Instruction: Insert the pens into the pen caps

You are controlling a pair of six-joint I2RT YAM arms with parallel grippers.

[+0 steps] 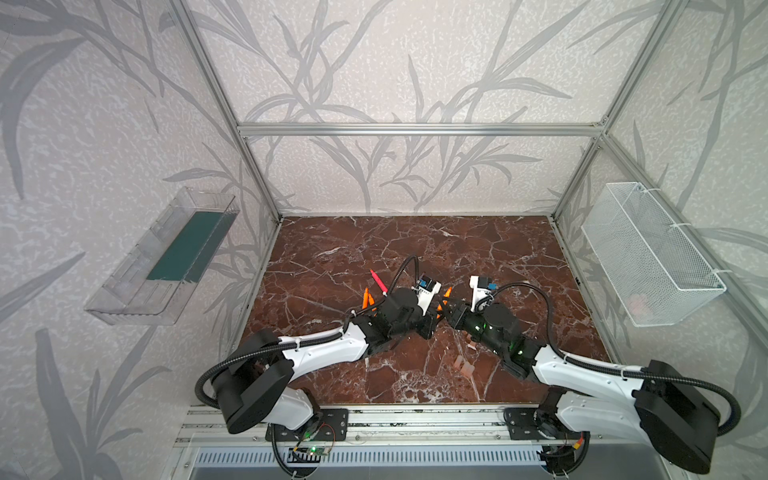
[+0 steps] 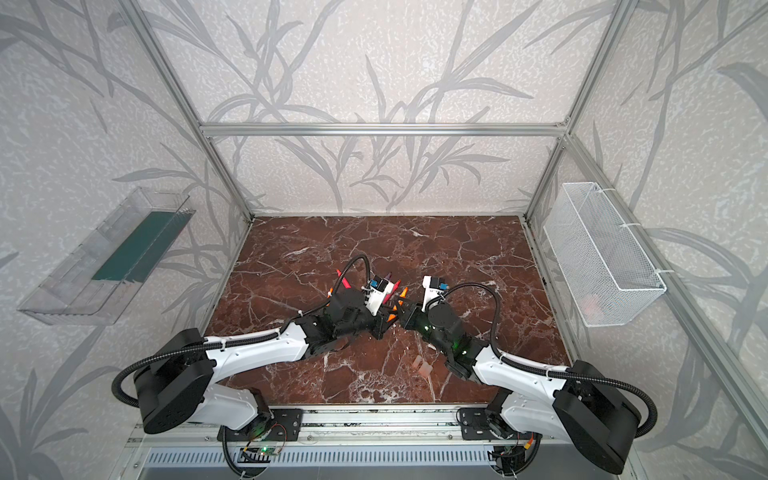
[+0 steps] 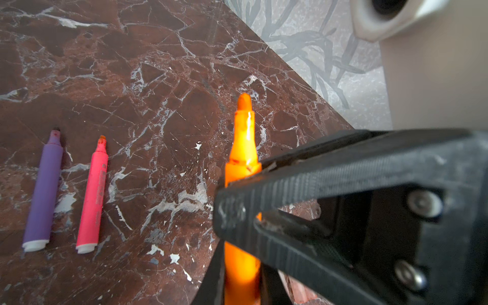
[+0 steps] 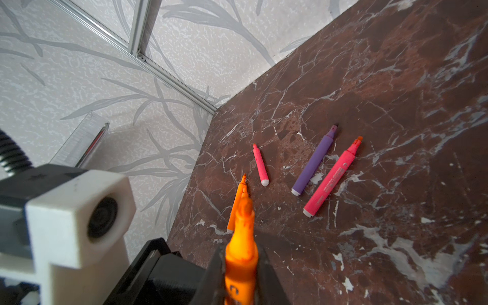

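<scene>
Over bench (image 1: 415, 249) middle, we saw left fingers (image 3: 214, 285) clamped on orange pen (image 3: 241, 148), tip bare. Right fingers (image 4: 268, 282) flanked same pen; gripping or loose, we could not tell. Purple pen (image 3: 43, 190) and pink pen (image 3: 93, 195) lay uncapped; pen caps (image 1: 465, 366) sat loose near front edge. We judged no visible pen capped, nearly all work left.

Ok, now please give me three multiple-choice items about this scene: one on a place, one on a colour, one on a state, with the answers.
1. The pink pen lies: A across the purple pen; B on top of it; C beside it, apart.
2. The held pen in the left gripper is: A orange; B green; C purple.
3. Its tip is: A capped; B bare; C taped.

Answers: C, a strip of marble shows between the two; A, the clamped barrel is orange; B, the nib shows uncovered.
</scene>
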